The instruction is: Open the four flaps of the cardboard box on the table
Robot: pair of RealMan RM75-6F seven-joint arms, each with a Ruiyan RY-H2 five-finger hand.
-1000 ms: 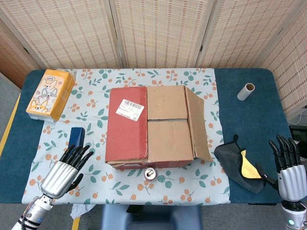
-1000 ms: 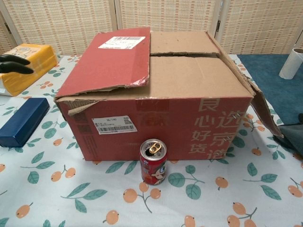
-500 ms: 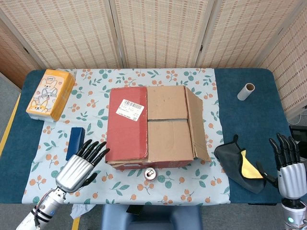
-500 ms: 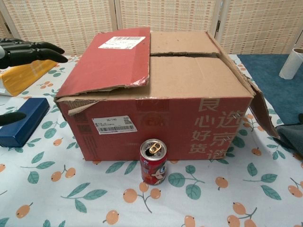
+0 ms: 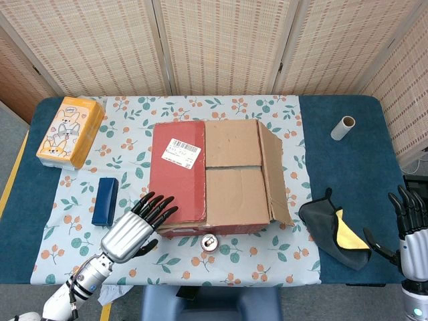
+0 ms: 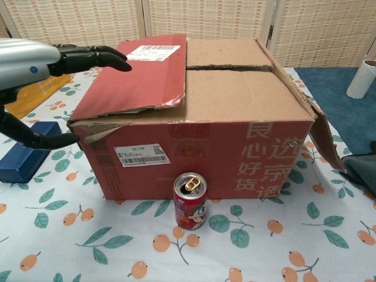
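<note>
Now the left hand [image 5: 131, 230], fingers spread and empty, hovers at the cardboard box's [image 5: 214, 175] near-left corner edge.

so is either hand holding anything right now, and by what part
Nothing is held. The left hand is open at the near left corner of the cardboard box, fingers spread, not gripping the red flap. The right hand is open, off to the side.

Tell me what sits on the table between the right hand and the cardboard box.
In the head view, a dark cloth with a yellow patch lies on the blue table surface between the right hand and the cardboard box, nearer the hand.
</note>
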